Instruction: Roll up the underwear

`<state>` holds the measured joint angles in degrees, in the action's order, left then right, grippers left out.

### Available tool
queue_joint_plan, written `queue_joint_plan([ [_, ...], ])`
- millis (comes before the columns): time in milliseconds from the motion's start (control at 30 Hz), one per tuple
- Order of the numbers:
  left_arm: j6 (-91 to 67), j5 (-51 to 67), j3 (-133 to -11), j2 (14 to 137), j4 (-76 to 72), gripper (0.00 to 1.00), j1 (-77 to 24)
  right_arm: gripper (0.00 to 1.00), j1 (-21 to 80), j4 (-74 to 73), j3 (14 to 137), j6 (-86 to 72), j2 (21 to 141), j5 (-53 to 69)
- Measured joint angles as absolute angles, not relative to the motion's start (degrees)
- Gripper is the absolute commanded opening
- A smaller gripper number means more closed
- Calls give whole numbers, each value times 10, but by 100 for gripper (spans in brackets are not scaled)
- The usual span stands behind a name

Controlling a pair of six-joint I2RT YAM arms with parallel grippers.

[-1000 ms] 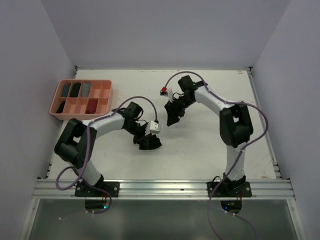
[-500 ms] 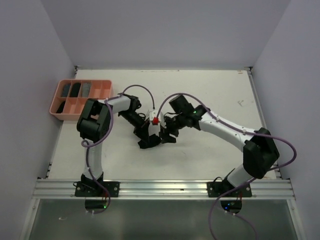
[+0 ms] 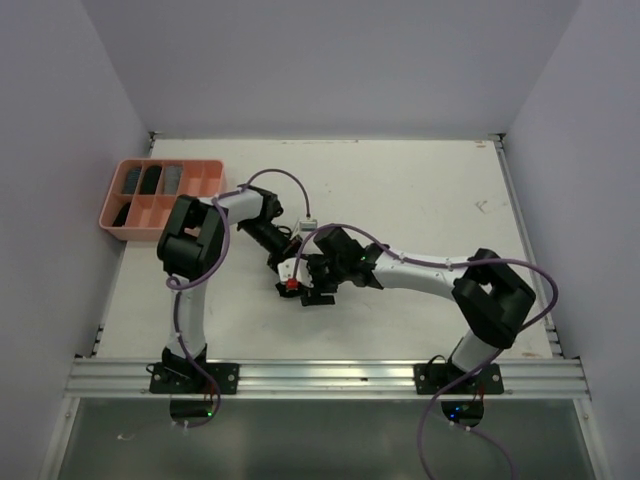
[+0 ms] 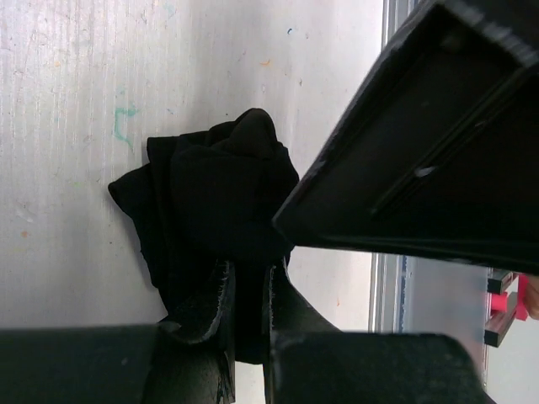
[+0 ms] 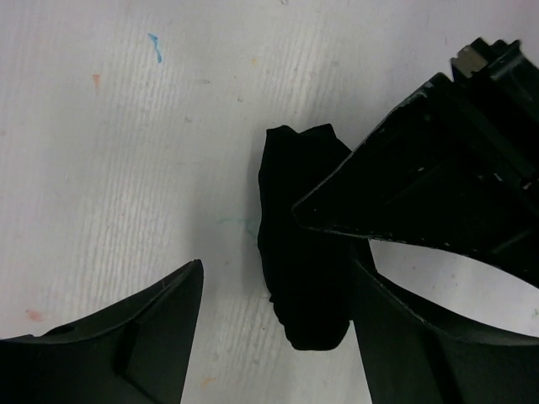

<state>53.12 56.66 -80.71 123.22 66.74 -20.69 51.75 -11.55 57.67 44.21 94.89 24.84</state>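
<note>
One piece of black underwear lies on the white table near its middle. It is soft, matte cloth bunched into a lumpy, rounded bundle with folds at the top. Faint coloured flecks mark the finely ribbed surface around it.

Both of the two arms meet over this one garment. The left gripper has its two dark fingers pressed together on the near edge of the bundle, with cloth pinched between them. The right gripper stands with its two broad, wedge-shaped fingers spread wide, one on each side of the cloth. Bare table shows between the bundle and one of those fingers. Whether the other one touches the cloth cannot be told.

One salmon-pink plastic compartment tray sits at the far left of the table, well apart from the garment. Four small dark rolls show in it, three in the far row and one in the near row (the left arm's elbow covers the tray's near right corner).
</note>
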Motion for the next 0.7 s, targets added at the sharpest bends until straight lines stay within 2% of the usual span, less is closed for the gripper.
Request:
queue_joint_plan([
  [200, 531, 567, -812, 1237, 673, 0, -206, 68, 523, -44, 555, 451, 992, 227],
  [300, 531, 566, -813, 1238, 675, 0, -205, 49, 524, -16, 555, 452, 1006, 215],
  [333, 531, 566, -813, 1237, 676, 1, -204, 32, 524, -8, 557, 453, 1011, 211],
  [367, 531, 566, -813, 1237, 677, 5, -203, 23, 524, -6, 559, 456, 1014, 211],
  [400, 531, 565, -813, 1237, 679, 16, -199, 16, 524, -6, 561, 455, 1016, 213],
  [433, 531, 564, -813, 1237, 681, 19, -196, 6, 524, -7, 562, 456, 1016, 215],
  [467, 531, 563, -812, 1236, 681, 23, -191, 3, 524, -9, 566, 458, 1018, 217],
  [500, 530, 562, -811, 1234, 681, 34, -187, 1, 524, -13, 572, 460, 1022, 221],
  [600, 517, 557, -792, 1212, 661, 50, -163, 0, 522, -30, 606, 466, 1045, 235],
  [700, 493, 537, -758, 1164, 608, 56, -124, 0, 521, -40, 643, 470, 1074, 246],
])
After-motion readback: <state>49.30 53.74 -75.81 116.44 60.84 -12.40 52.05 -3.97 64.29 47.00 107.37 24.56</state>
